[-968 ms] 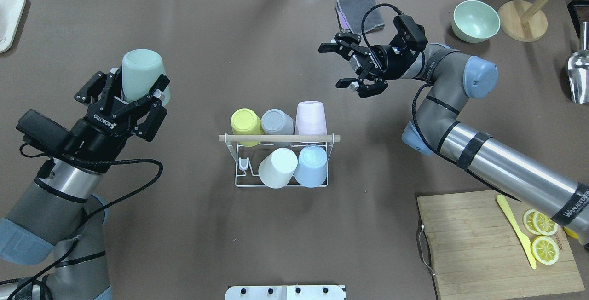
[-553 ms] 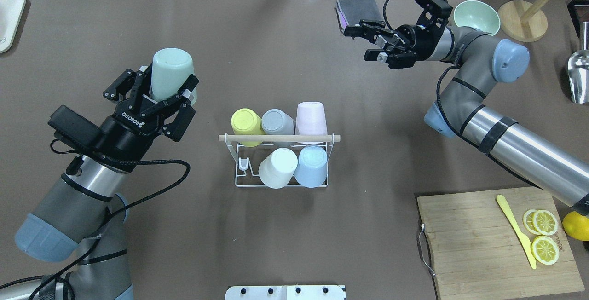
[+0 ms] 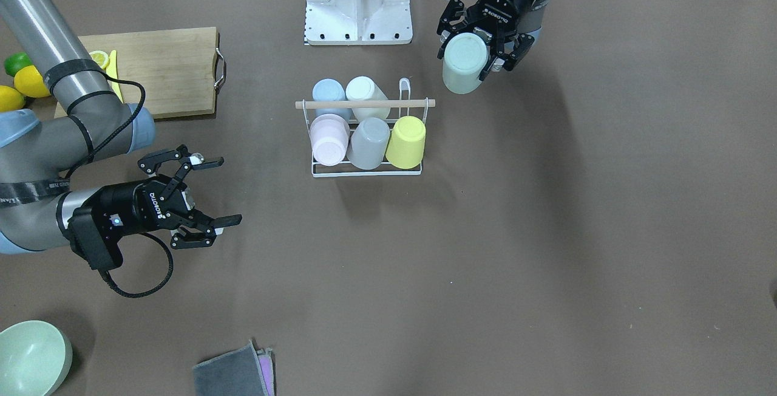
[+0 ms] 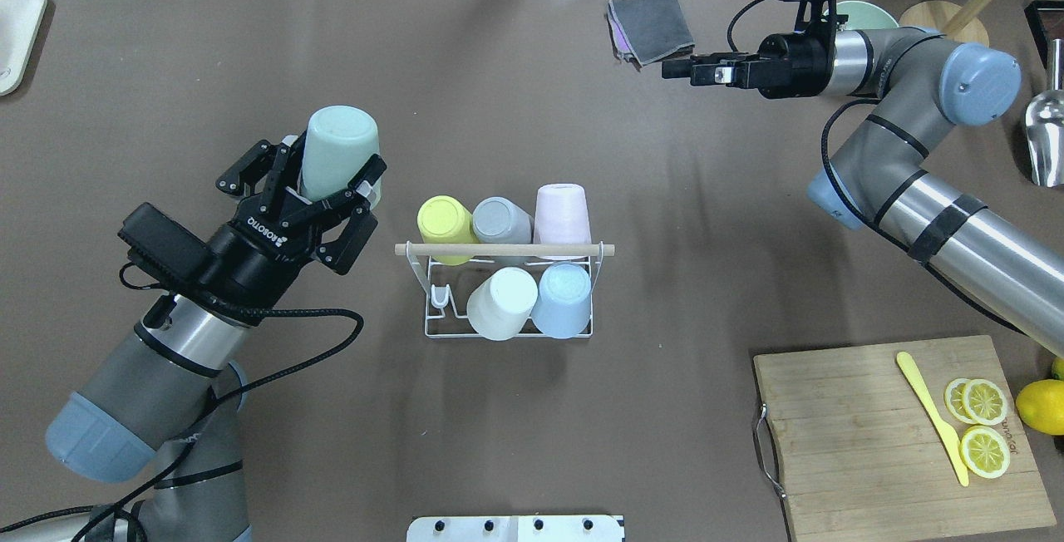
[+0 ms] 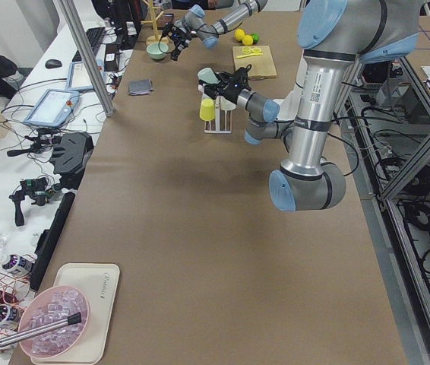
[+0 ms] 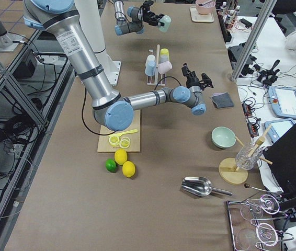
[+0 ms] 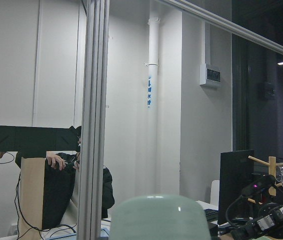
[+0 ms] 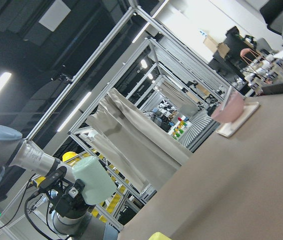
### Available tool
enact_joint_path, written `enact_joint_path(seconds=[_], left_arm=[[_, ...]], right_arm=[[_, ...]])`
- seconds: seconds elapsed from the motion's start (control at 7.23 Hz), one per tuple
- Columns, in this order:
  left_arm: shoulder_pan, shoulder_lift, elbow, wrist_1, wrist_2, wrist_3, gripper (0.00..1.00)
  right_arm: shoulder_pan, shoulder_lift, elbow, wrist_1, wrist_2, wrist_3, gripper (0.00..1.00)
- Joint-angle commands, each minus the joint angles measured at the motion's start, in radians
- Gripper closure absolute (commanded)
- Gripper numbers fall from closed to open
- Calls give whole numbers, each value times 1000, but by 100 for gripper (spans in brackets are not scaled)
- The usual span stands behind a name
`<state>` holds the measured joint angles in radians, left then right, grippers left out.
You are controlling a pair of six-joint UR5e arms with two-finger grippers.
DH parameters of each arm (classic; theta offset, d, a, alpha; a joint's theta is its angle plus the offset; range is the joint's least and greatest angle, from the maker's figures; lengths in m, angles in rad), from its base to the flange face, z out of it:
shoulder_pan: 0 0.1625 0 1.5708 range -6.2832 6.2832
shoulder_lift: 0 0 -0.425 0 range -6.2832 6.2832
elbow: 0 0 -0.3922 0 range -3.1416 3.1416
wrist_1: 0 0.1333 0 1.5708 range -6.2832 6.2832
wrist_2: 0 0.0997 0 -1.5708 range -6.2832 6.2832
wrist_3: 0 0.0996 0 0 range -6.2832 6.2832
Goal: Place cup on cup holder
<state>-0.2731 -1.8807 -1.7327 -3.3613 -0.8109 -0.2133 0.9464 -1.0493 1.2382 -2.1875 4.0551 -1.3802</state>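
My left gripper (image 4: 332,161) is shut on a pale green cup (image 4: 337,143), held upside down above the table, left of the cup holder. The cup holder (image 4: 507,249) is a white wire rack with a wooden rod at the table's middle. It carries several upturned cups: yellow, grey, pink, white and blue. One prong (image 4: 440,297) at its near left is bare. In the front view the green cup (image 3: 464,68) is held clear of the rack's corner. My right gripper (image 3: 221,191) is open and empty, far from the rack.
A grey cloth (image 4: 652,22) and a green bowl (image 3: 30,356) lie beyond my right gripper. A cutting board (image 4: 864,434) with lemon slices and a yellow knife sits at the near right. A metal scoop (image 4: 1046,130) is at the right edge, a white tray (image 4: 17,27) at the far left.
My left arm has carried the green cup rightward, closer to the rack. My right arm has pulled away toward the table's far right side and turned its gripper side-on.
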Motion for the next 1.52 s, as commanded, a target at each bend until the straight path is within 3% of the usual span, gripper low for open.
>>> enact_joint_path(seconds=[0.0,0.28,0.55,1.11,1.25,1.38], left_arm=[[55,11,16,-21,-34,3,100],[75,11,8,-18,-40,3,100],[107,34,10,-38,-37,17,100],[130,14,54,-43,-25,17,100],[132,8,65,-41,4,17,100],[130,-9,83,-41,10,17,100]], right_arm=[[29,-27,40,-104,-68,268,3],[54,-49,41,-110,-166,499,4],[66,-96,99,-110,-325,738,6],[97,-112,133,-113,-624,932,9],[94,-112,135,-115,-652,954,9],[104,-112,129,-115,-745,957,0]])
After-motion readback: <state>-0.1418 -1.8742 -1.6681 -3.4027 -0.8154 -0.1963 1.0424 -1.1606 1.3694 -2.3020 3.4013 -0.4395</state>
